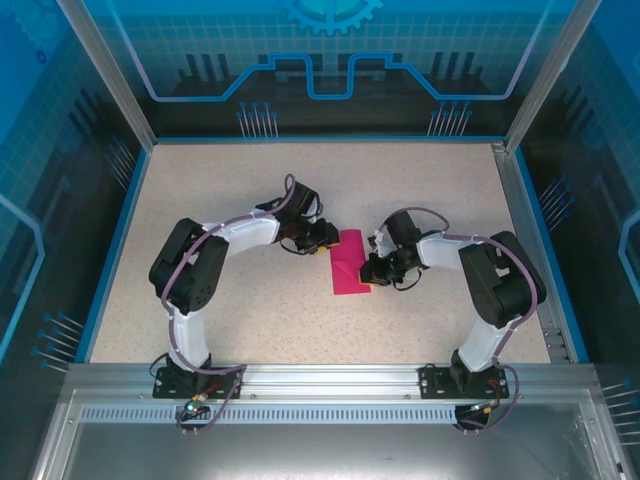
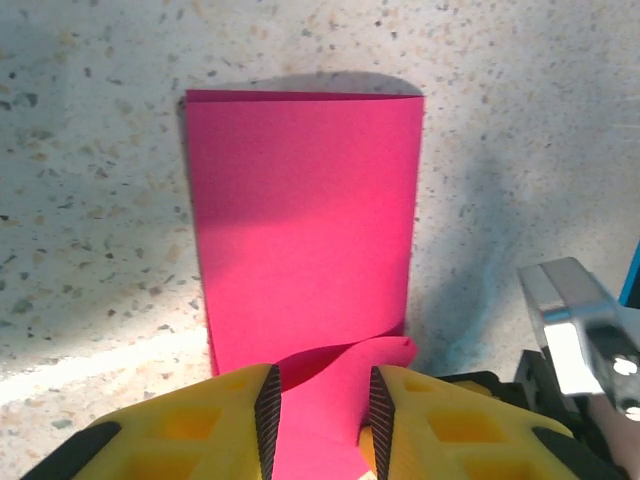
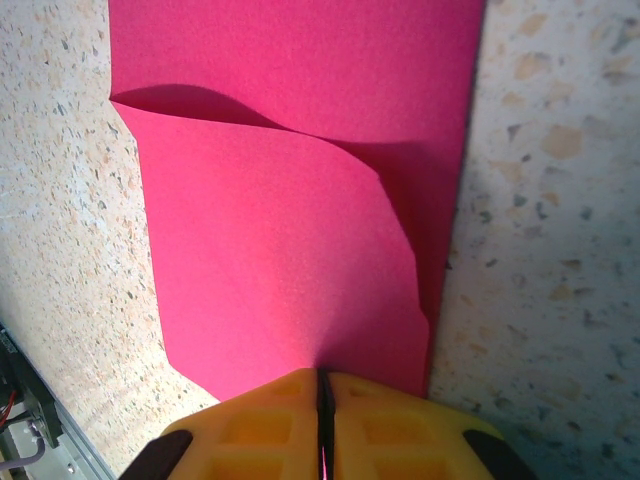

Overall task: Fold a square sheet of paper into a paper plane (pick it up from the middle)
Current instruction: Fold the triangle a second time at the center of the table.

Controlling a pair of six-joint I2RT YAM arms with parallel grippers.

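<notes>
- Pink and thin, the sheet of paper lies in the middle of the top view, on the speckled table, between the two arms.
- From above it looks like a long shape, not a square, with its short end toward the top of the frame.
- The left gripper is at the upper left edge of the paper. The right gripper is at its right edge, lower down.
- In the left wrist view the sheet of paper fills the middle of the frame, with a straight folded edge at the top.
- At the bottom of that frame the left gripper has its yellow fingers apart. A curled-up bit of the paper sits in the gap, and the fingers do not squeeze it.
- In the right wrist view the right gripper is at the bottom middle. Its yellow fingers are pressed together with a thin line of pink between them, so it pinches the paper's edge.
- There the top layer of the sheet of paper bulges up and leaves a dark shadow on the layer under it.
</notes>
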